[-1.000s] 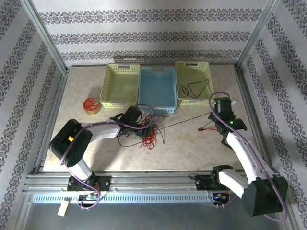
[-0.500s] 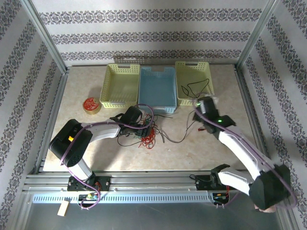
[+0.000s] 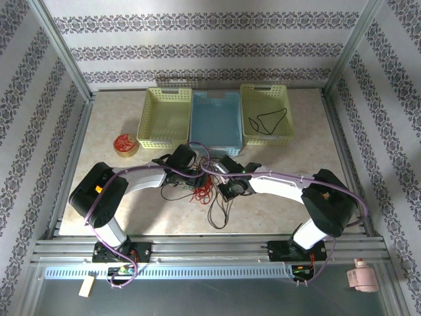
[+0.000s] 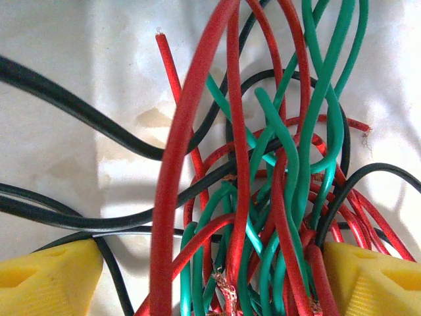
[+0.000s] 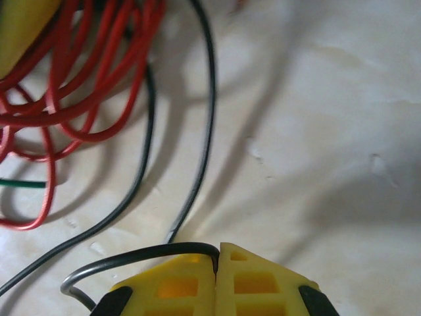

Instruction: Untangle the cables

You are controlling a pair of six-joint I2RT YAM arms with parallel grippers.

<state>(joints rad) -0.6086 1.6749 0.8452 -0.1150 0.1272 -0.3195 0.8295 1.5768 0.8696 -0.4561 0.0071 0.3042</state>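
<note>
A robotics lab test cell, not a lived-in room: a booth framed in aluminium extrusion (image 3: 62, 56); its flat wall panels are papered with striped damask wallpaper (image 3: 197, 46); a marble-look tabletop (image 3: 276, 210) sits boxed in by that frame; a left arm (image 3: 135, 179) and a right arm (image 3: 283, 184) stand on a slotted metal rail (image 3: 210, 253) at the near edge; three plastic baskets are lined up at the back: a yellow basket (image 3: 164, 118), a blue basket (image 3: 216, 122), a second yellow basket (image 3: 265, 112).

Cables (image 4: 238, 164) run off the left wrist view's edges
</note>
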